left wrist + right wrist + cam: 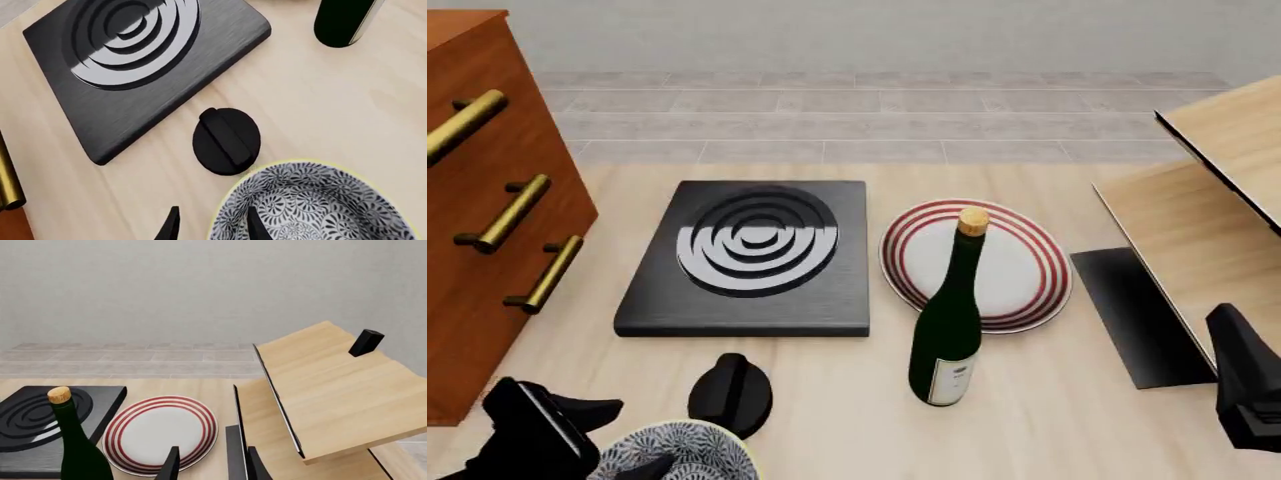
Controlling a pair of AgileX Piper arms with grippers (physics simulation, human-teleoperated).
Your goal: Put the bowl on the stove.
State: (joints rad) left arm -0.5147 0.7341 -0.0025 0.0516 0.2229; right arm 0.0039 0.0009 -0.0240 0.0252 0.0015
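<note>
our left gripper point(210, 225) sits low at the near left corner of the table with its two fingers spread apart, one outside the bowl's point(313, 205) rim and one just inside it. the jaws straddle the wall but we see a gap on both sides, so we judge it unclenched and lined up for a rim pinch, not yet gripping. a rim hold makes sense here, since the bowl is too deep and wide to take across its body.

the bowl rests on the table at the near edge, just beside the round black knob point(227, 141), which lies between it and the stove point(143, 65). the stove lies flat farther out, well apart from the bowl, its burner rings bare. so the carry has to lift over the knob and travel forward; dragging would likely knock the knob.

our right gripper point(210, 462) hangs off to the right, fingers parted and holding nothing, pointed toward the red-ringed plate point(162, 432) and the wooden shelf point(333, 390). it seems parked out of the way.

the wine bottle point(950, 320) stands upright in front of the plate, to the right of the stove, and the drawer cabinet point(487, 210) stands on the left. both flank the path, so a straight forward lift looks safest.
</note>
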